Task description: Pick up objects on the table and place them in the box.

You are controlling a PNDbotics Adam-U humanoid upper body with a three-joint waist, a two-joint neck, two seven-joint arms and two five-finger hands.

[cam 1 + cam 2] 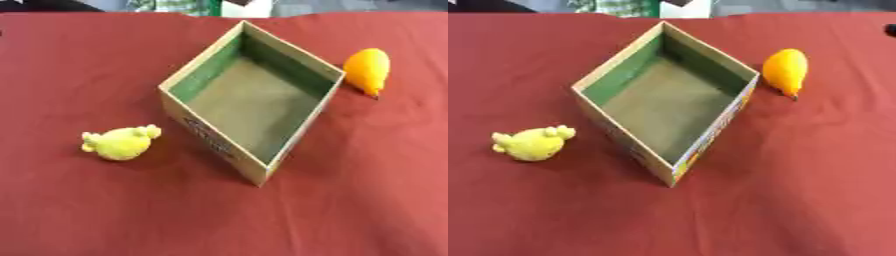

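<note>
While only a dark tip of the right robot hand shows, at the right edge of the right eye view, so that nothing can be told of their fingers, the table (79, 215) lies under a red cloth with three things on it.

At the middle stands the box (214, 145), an open cardboard tray turned cornerwise, so that one corner points toward the robot and the opposite one toward the far edge. Its inner walls are green, its floor a dull brown, and nothing lies inside. Printed colours show on its near outer walls, too blurred to read.

To the robot's left of the box, near its left-hand near wall but apart from it, sits a yellow toy (121, 143). It is soft-looking and rounded, with small knobs sticking out at its left end and at its upper right. It rests on the cloth and touches nothing else.

To the right of the box, just beside its right corner, lies an orange fruit (786, 70), shaped like a pear, with its narrow tip pointing toward the robot and a little to the right. Whether it touches the box wall cannot be told; a thin strip of cloth seems to show between them in the right eye view.

Both loose things are outside the box.
</note>
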